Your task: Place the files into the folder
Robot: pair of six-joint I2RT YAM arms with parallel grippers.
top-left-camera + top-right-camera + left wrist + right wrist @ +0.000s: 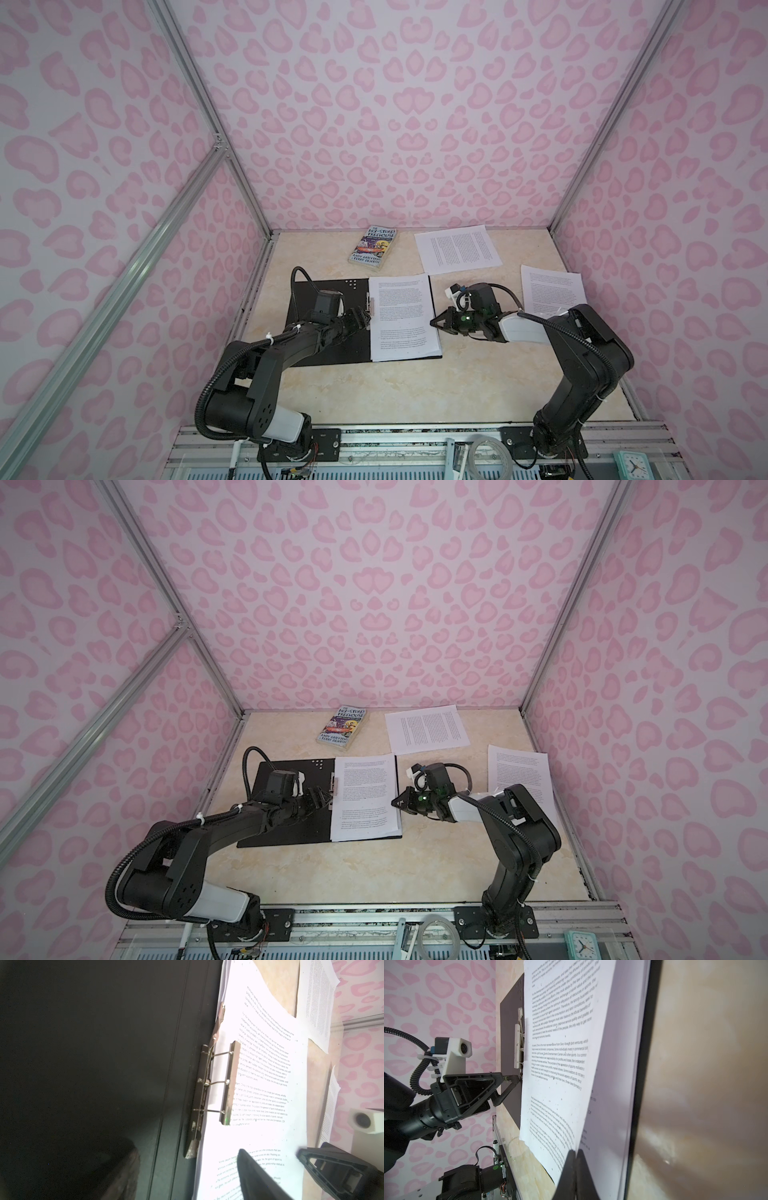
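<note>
In both top views the folder (328, 291) lies open, black inside up, with a stack of files (401, 316) on its right half. One loose sheet (457, 249) lies beyond the folder's far right corner and another sheet (552, 291) well off its right edge, so the task looks only partly done. The left gripper (366, 319) hovers at the folder's spine. The right gripper (434, 323) sits at the folder's right edge.

In the left wrist view, the jaws are spread wide and hold nothing. They are close to the spine clip (218, 1082), whose bar stands over the stack's margin. The gripper is probably poised to work the clip.

In the right wrist view, the fingers (566, 1174) are pressed together, seemingly nipping the edge of the top sheet (560, 1053). That sheet bows up off the stack, likely so it can be squared toward the folder's spine.
</note>
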